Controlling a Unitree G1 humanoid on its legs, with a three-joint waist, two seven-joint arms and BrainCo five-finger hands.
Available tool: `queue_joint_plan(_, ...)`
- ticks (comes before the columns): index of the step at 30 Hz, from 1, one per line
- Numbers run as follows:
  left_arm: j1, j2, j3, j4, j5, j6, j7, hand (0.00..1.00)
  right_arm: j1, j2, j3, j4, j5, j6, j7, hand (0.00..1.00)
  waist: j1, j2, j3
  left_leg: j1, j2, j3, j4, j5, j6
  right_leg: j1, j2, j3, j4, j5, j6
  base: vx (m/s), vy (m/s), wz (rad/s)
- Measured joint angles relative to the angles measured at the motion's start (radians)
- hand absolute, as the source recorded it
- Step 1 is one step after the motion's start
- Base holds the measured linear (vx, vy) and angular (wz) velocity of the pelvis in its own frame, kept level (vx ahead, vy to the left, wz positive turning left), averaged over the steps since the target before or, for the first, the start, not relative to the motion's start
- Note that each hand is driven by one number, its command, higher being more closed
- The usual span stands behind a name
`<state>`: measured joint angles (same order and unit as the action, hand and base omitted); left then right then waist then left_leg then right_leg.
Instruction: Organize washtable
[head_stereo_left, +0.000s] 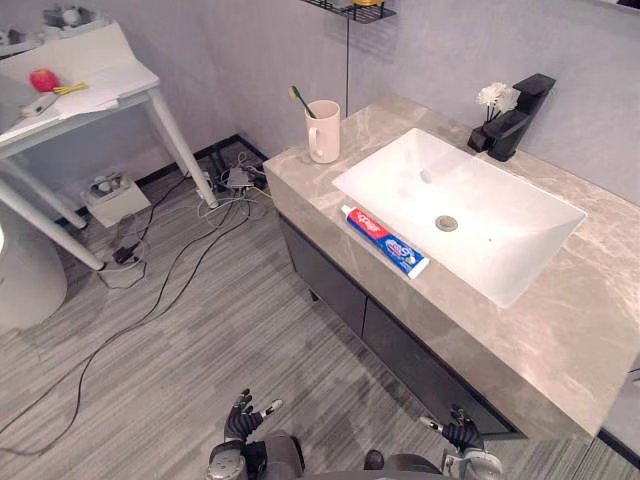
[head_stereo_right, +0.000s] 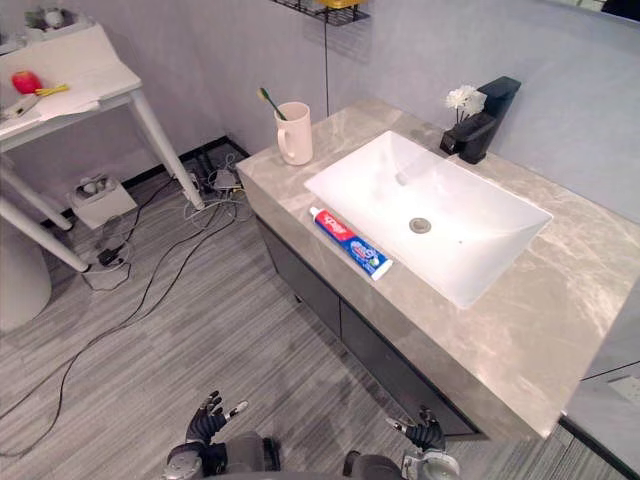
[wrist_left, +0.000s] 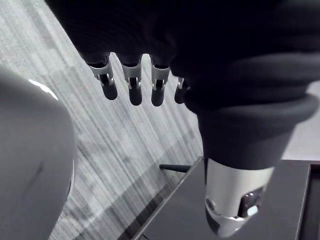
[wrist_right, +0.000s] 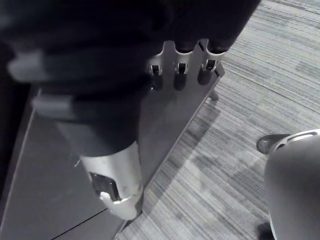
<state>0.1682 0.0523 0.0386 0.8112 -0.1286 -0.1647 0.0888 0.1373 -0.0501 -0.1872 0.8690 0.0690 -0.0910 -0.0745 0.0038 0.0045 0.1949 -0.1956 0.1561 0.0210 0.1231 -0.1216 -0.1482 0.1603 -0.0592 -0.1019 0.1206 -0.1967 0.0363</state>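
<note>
On the marble washtable (head_stereo_left: 590, 300) sat a white sink (head_stereo_left: 500, 245). A cream mug (head_stereo_left: 323, 132) holding a toothbrush (head_stereo_left: 301, 100) stood at the top's far left corner, and a toothpaste tube (head_stereo_left: 385, 240) lay beside the sink's front rim. Below, the left hand (head_stereo_left: 243, 418) and the right hand (head_stereo_left: 462, 432) hung unclenched and empty.

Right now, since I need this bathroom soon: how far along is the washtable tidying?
Barely begun, it seems. Done: the toothbrush stands in the cream mug at the counter's corner. In hand: nothing; the left hand and right hand hang low before the cabinet, fingers relaxed. Left: the toothpaste tube lies flat on the counter beside the sink's front rim, probably meant for the mug.
</note>
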Motion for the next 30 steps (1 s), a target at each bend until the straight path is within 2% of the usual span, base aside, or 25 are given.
queue_joint_plan(1, -0.006, 0.004, -0.004, 0.008, -0.010, 0.000, 0.000, 0.00, 0.005, 0.000, 0.000, 0.014, 0.000, 0.000, -0.003, 0.00, 0.012, -0.008, -0.005, 0.004, -0.006, 0.007, 0.028, 0.070, -0.004, 0.014, -0.015, 0.026, 0.000, -0.015, 0.024, 0.33, 0.332, -0.71)
queue_joint_plan(2, -0.010, 0.008, -0.007, 0.009, -0.017, -0.001, 0.000, 0.00, 0.006, 0.009, 0.004, 0.016, 0.000, 0.001, -0.009, 0.00, 0.016, -0.024, -0.021, -0.002, -0.038, 0.010, 0.066, 0.128, 0.029, 0.020, -0.046, 0.052, -0.001, -0.033, 0.052, 0.32, 0.323, -0.66)
queue_joint_plan(3, -0.013, 0.021, -0.007, 0.011, -0.017, -0.002, 0.000, 0.00, 0.005, 0.019, 0.011, 0.017, 0.000, 0.001, -0.009, 0.00, 0.015, -0.046, -0.026, -0.009, -0.058, 0.014, 0.091, 0.119, 0.042, 0.020, -0.064, 0.059, 0.002, -0.039, 0.062, 0.39, 0.351, -0.48)
queue_joint_plan(4, -0.023, 0.046, -0.012, 0.024, -0.016, -0.001, -0.001, 0.00, 0.003, 0.041, 0.023, 0.012, -0.001, 0.000, -0.007, 0.00, 0.006, -0.084, -0.034, -0.022, -0.093, 0.034, 0.134, 0.070, 0.069, 0.013, -0.106, 0.074, 0.026, -0.039, 0.070, 0.30, 0.264, -0.23)
queue_joint_plan(5, -0.034, 0.051, -0.019, 0.036, -0.016, 0.001, -0.001, 0.00, 0.004, 0.047, 0.022, 0.013, -0.001, 0.000, -0.008, 0.00, 0.008, -0.091, -0.035, -0.022, -0.105, 0.045, 0.154, 0.047, 0.085, 0.002, -0.121, 0.083, 0.055, -0.033, 0.080, 0.36, 0.334, -0.32)
queue_joint_plan(6, -0.043, 0.053, -0.027, 0.046, -0.016, 0.001, -0.001, 0.00, 0.004, 0.047, 0.022, 0.016, -0.001, 0.002, -0.005, 0.00, 0.013, -0.091, -0.036, -0.005, -0.114, 0.072, 0.175, 0.018, 0.106, -0.034, -0.139, 0.108, 0.139, -0.024, 0.088, 0.34, 0.357, -0.48)
queue_joint_plan(7, -0.039, 0.051, -0.027, 0.048, -0.016, 0.001, -0.001, 0.00, -0.003, 0.047, 0.021, 0.016, -0.001, 0.002, -0.001, 0.00, 0.013, -0.085, -0.035, 0.035, -0.122, 0.103, 0.169, -0.002, 0.132, -0.097, -0.151, 0.138, 0.284, -0.003, 0.074, 0.39, 0.397, -0.53)
queue_joint_plan(8, -0.037, 0.051, -0.027, 0.050, -0.016, 0.002, -0.001, 0.00, -0.007, 0.047, 0.021, 0.016, -0.001, 0.002, 0.002, 0.00, 0.011, -0.074, -0.030, 0.059, -0.120, 0.125, 0.159, -0.009, 0.141, -0.128, -0.156, 0.144, 0.361, 0.012, 0.065, 0.37, 0.353, -0.62)
queue_joint_plan(9, -0.031, 0.054, -0.026, 0.050, -0.016, 0.002, 0.001, 0.00, -0.022, 0.048, 0.028, 0.017, -0.002, 0.005, 0.013, 0.00, 0.013, -0.067, -0.028, 0.114, -0.120, 0.159, 0.129, -0.016, 0.154, -0.181, -0.161, 0.136, 0.504, 0.004, 0.068, 0.37, 0.302, -0.66)
queue_joint_plan(10, -0.024, 0.064, -0.027, 0.050, -0.016, 0.003, 0.002, 0.00, -0.036, 0.047, 0.040, 0.017, -0.003, 0.005, 0.013, 0.00, 0.010, -0.055, -0.024, 0.176, -0.120, 0.188, 0.087, -0.015, 0.157, -0.220, -0.172, 0.063, 0.575, -0.022, 0.074, 0.28, 0.224, -0.66)
queue_joint_plan(11, -0.021, 0.070, -0.028, 0.049, -0.016, 0.002, 0.002, 0.00, -0.041, 0.047, 0.045, 0.018, -0.003, 0.007, 0.014, 0.00, 0.009, -0.052, -0.025, 0.200, -0.119, 0.197, 0.070, -0.014, 0.158, -0.230, -0.172, 0.018, 0.582, -0.032, 0.068, 0.26, 0.171, -0.54)
queue_joint_plan(13, -0.024, 0.090, -0.026, 0.045, -0.016, 0.001, 0.003, 0.00, -0.049, 0.045, 0.068, 0.035, -0.021, 0.015, 0.014, 0.00, 0.009, -0.052, -0.030, 0.246, -0.107, 0.237, 0.028, -0.014, 0.158, -0.264, -0.144, -0.151, 0.497, -0.065, 0.046, 0.21, 0.088, -0.46)
queue_joint_plan(14, -0.025, 0.091, -0.024, 0.045, -0.016, 0.002, 0.003, 0.00, -0.056, 0.044, 0.072, 0.034, -0.026, 0.015, 0.015, 0.00, 0.007, -0.052, -0.030, 0.246, -0.102, 0.246, 0.027, -0.014, 0.158, -0.273, -0.130, -0.185, 0.453, -0.064, 0.046, 0.18, 0.020, -0.55)
queue_joint_plan(15, -0.028, 0.090, -0.025, 0.046, -0.017, 0.002, 0.003, 0.00, -0.065, 0.043, 0.073, 0.039, -0.033, 0.015, 0.015, 0.00, 0.009, -0.052, -0.030, 0.246, -0.094, 0.271, 0.025, -0.014, 0.158, -0.289, -0.106, -0.257, 0.341, -0.052, 0.034, 0.16, -0.026, -0.61)
queue_joint_plan(16, -0.028, 0.088, -0.026, 0.049, -0.016, 0.003, 0.002, 0.00, -0.066, 0.043, 0.088, 0.043, -0.035, 0.021, 0.017, 0.00, 0.010, -0.061, -0.036, 0.248, -0.102, 0.287, 0.026, -0.015, 0.157, -0.285, -0.080, -0.312, 0.179, 0.034, -0.017, 0.16, -0.043, -0.60)
queue_joint_plan(17, -0.031, 0.089, -0.026, 0.056, -0.016, 0.003, 0.001, 0.00, -0.065, 0.040, 0.089, 0.048, -0.037, 0.021, 0.020, 0.00, 0.010, -0.073, -0.040, 0.252, -0.108, 0.282, 0.028, -0.015, 0.156, -0.285, -0.069, -0.308, 0.142, 0.078, -0.062, 0.22, -0.071, -0.51)
queue_joint_plan(18, -0.037, 0.056, -0.028, 0.063, -0.016, 0.003, -0.003, 0.00, -0.060, 0.011, 0.087, 0.055, -0.041, 0.031, 0.032, 0.00, 0.008, -0.035, -0.038, 0.267, -0.093, 0.279, 0.038, -0.021, 0.148, -0.236, -0.042, -0.293, 0.083, 0.112, -0.060, 0.18, -0.057, -0.36)
queue_joint_plan(21, -0.032, 0.017, -0.026, 0.064, -0.016, 0.003, -0.002, 0.00, -0.051, -0.006, 0.087, 0.055, -0.041, 0.032, 0.032, 0.00, 0.008, -0.008, -0.038, 0.279, -0.076, 0.281, 0.076, -0.028, 0.137, -0.190, -0.005, -0.247, -0.005, 0.147, -0.064, 0.12, -0.065, -0.53)
queue_joint_plan(22, -0.034, 0.015, -0.026, 0.064, -0.016, 0.003, -0.002, 0.00, -0.050, -0.007, 0.086, 0.055, -0.041, 0.032, 0.031, 0.00, 0.007, -0.006, -0.038, 0.279, -0.070, 0.281, 0.087, -0.032, 0.131, -0.183, 0.003, -0.239, -0.021, 0.153, -0.065, 0.06, -0.089, -0.54)
queue_joint_plan(24, -0.039, 0.011, -0.026, 0.064, -0.015, 0.003, -0.003, 0.00, -0.046, -0.007, 0.086, 0.055, -0.040, 0.032, 0.031, 0.00, 0.008, -0.005, -0.038, 0.282, -0.044, 0.283, 0.125, -0.057, 0.095, -0.158, 0.036, -0.208, -0.067, 0.170, -0.068, 0.04, -0.077, -0.44)
queue_joint_plan(27, -0.038, 0.010, -0.025, 0.065, -0.014, 0.003, -0.004, 0.00, -0.040, -0.007, 0.085, 0.054, -0.040, 0.031, 0.025, 0.00, 0.010, -0.006, -0.038, 0.291, -0.021, 0.296, 0.180, -0.073, 0.072, -0.124, 0.062, -0.161, -0.112, 0.187, -0.072, 0.02, -0.043, -0.44)
queue_joint_plan(30, -0.036, 0.007, -0.024, 0.065, -0.014, 0.004, -0.003, 0.00, -0.039, -0.018, 0.085, 0.049, -0.039, 0.028, 0.015, 0.00, 0.013, -0.003, -0.036, 0.257, -0.014, 0.272, 0.301, -0.074, 0.072, -0.105, 0.066, -0.101, -0.127, 0.191, -0.064, 0.02, 0.004, -0.55)
